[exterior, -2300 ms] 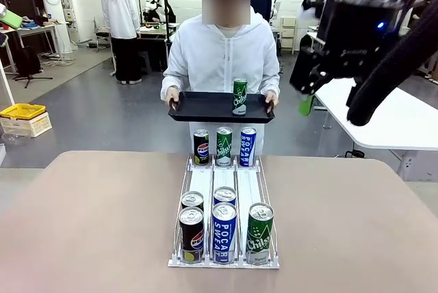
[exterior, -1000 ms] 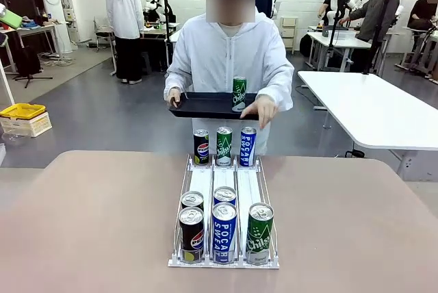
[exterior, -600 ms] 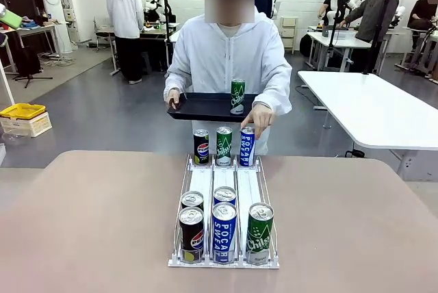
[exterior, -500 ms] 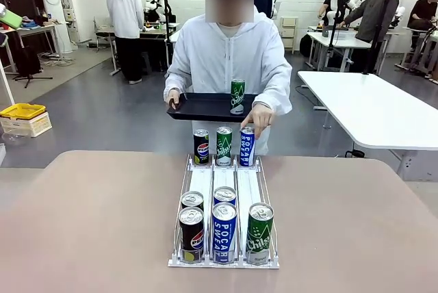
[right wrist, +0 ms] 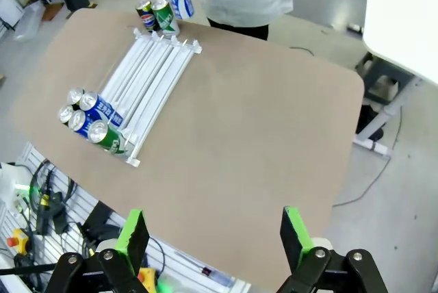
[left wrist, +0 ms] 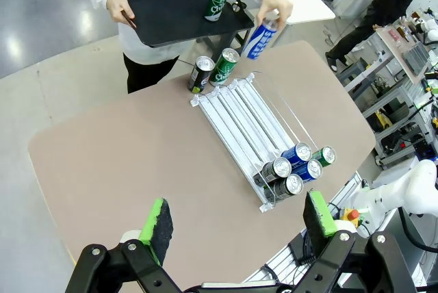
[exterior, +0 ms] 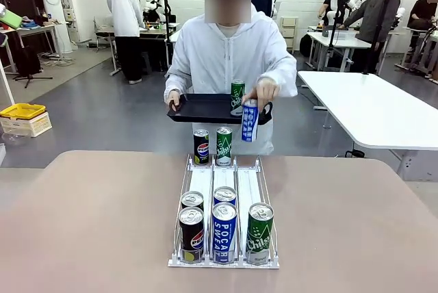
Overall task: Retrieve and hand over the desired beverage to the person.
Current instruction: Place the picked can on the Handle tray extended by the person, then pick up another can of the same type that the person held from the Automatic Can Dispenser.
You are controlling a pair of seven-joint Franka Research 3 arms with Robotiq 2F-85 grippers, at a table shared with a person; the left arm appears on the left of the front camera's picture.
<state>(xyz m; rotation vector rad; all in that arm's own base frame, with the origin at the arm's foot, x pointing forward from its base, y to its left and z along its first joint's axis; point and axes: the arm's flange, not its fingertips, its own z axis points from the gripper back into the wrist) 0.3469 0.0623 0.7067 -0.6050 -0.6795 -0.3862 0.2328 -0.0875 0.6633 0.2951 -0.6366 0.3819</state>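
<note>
blue can [exterior: 224, 233]: POCARI SWEAT | green can [exterior: 259, 235]: Chilsung, seemingly

From my station the table [exterior: 82, 224] showed a smooth, matt tan top. The cans [exterior: 224, 231] in the rack [exterior: 203, 183] had glossy printed metal sides and bright bare-metal lids. The rack's white rails looked like smooth plastic, edged with thin wire. The blue can [exterior: 250, 120] held by the person [exterior: 229, 40] shone the same way. The black tray [exterior: 198, 108] read as matt plastic and the white jacket [exterior: 205, 67] as soft cloth. The left gripper [left wrist: 238, 216] had matt, slightly rough black pads on green fingertips. The grey floor [exterior: 102, 115] gleamed, polished.
</note>
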